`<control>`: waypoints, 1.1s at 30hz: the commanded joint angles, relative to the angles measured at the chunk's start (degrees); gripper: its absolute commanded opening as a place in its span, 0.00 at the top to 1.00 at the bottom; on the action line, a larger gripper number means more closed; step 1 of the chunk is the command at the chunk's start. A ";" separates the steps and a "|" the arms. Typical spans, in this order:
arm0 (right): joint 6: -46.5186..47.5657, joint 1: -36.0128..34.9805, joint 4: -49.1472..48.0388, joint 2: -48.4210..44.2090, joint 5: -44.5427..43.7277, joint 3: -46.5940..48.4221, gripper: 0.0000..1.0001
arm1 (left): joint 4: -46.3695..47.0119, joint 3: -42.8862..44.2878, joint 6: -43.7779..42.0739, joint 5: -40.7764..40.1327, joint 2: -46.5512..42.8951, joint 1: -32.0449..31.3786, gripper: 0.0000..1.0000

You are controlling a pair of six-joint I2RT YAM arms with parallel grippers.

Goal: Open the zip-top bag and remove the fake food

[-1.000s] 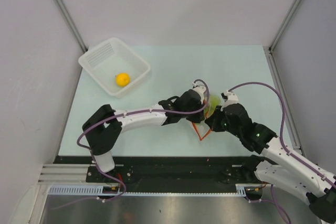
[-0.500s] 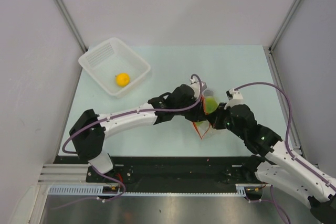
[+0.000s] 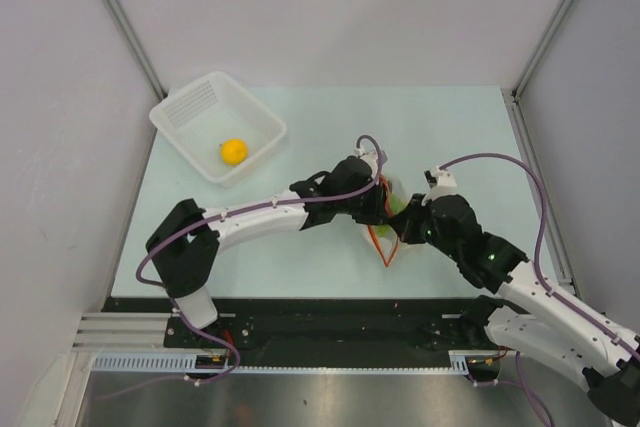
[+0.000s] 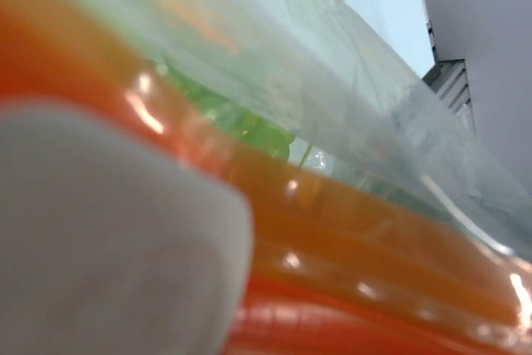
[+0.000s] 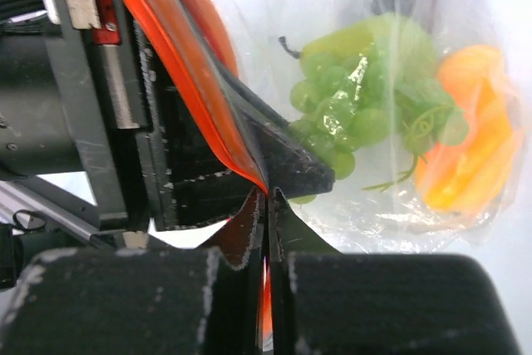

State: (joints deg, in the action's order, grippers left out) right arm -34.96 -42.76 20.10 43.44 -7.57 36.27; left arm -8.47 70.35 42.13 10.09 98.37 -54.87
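The left tool (image 3: 379, 199) has closed in beside the right tool (image 5: 266, 197) — each clamps a lip of the zip-top bag (image 5: 170, 47), well right of the basket (image 3: 180, 107) — fake food (image 5: 353, 106) inside; ready to pull open.

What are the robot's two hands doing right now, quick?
Left gripper: fingers closed on the zip-top bag, at its red-orange zip strip.
Right gripper: fingers shut tight on the same bag's strip.
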 commanded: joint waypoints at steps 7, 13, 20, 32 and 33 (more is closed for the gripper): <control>1.12 -0.65 5.04 -1.34 -4.73 -1.29 1.00 | 13.82 0.67 11.13 11.44 -9.42 2.31 1.00; -0.55 -0.48 8.19 -2.57 -9.82 -0.15 1.00 | 11.47 -1.44 7.36 13.99 -13.46 2.31 1.00; -1.34 -0.39 11.10 -8.72 -16.33 -1.02 1.00 | 7.50 -4.95 -0.99 15.93 -15.48 2.31 1.00; -4.94 -0.22 15.23 -8.89 -20.10 -1.91 1.00 | 5.69 2.41 -12.40 21.74 -16.98 2.31 1.00; -5.20 -0.22 15.58 -9.25 -20.55 -1.82 1.00 | 1.39 3.12 -14.34 20.69 -17.76 2.23 1.00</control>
State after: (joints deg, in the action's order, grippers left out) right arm -39.03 -43.68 22.61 34.33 -18.35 35.70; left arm -6.68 64.93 37.71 30.65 87.44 -53.60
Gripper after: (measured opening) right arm 0.010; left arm 0.189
